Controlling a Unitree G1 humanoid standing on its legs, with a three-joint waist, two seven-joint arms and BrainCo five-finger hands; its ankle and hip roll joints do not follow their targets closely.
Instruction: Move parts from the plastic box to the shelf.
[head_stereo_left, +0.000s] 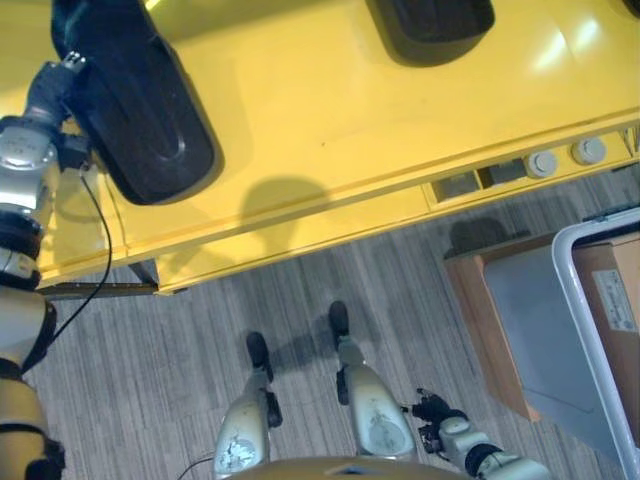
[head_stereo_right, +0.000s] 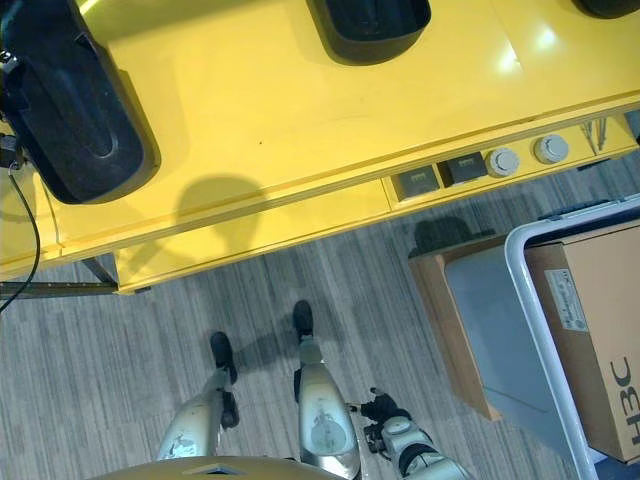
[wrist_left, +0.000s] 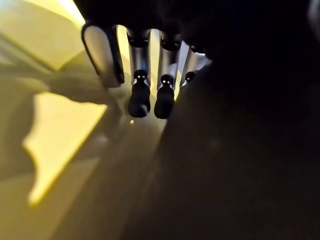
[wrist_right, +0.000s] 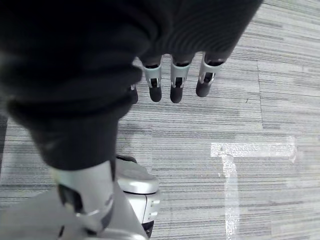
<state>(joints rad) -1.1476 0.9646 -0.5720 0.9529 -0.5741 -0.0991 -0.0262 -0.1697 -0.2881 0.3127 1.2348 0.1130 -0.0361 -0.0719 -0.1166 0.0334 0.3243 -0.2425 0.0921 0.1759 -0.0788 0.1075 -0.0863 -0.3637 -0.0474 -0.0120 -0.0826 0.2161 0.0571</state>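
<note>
Three black moulded parts are at the yellow shelf (head_stereo_left: 330, 120): one large part (head_stereo_left: 140, 100) at the upper left of the frame, under your left arm, a second black part (head_stereo_left: 430, 25) at the top centre, and a third at the top right corner. Your left hand (wrist_left: 145, 90) shows in its wrist view with fingers extended, pressed close along the dark part, but you cannot tell from here whether they are wrapped round it or simply resting against it. Your right hand (wrist_right: 172, 82) hangs low at the lower right, fingers straight and relaxed, carrying nothing over the grey floor (wrist_right: 260, 115). The grey plastic box (head_stereo_left: 560, 330) sits at the right edge beside a cardboard carton (head_stereo_left: 615, 300). The likely risk is the large part: it is close to the shelf's front edge, so a careless withdrawal of the left arm could drag it off. Turning toward the box could also clip the shelf's edge.
</note>
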